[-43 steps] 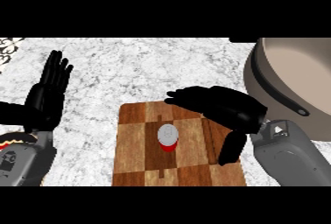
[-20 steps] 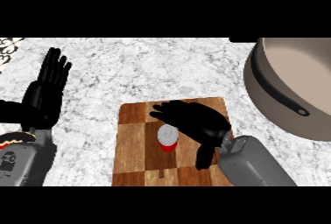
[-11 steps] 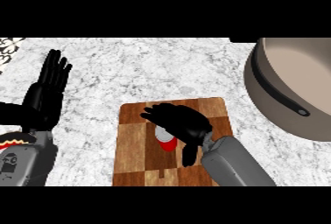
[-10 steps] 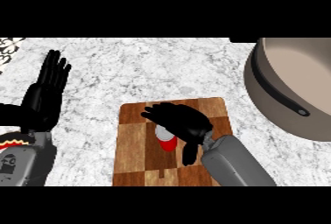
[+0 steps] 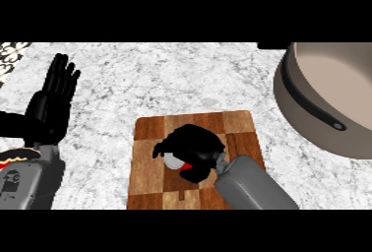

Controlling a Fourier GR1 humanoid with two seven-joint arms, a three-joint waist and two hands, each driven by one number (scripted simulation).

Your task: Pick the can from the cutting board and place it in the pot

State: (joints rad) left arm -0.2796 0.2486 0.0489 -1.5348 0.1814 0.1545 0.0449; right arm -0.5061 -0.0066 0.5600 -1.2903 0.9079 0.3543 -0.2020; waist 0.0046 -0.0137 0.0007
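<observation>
So the right hand is sitting over the middle of the wooden cutting board, fingers curled down around the can. You can only see a sliver of the can's silver top and a bit of red poking out under the palm (most of it is hidden). The can sits on the board, about in the center. The pot is off at the upper right on the marble worktop, well apart from the board. The left hand rests open near the left edge, fingers straight and pointing up.
</observation>
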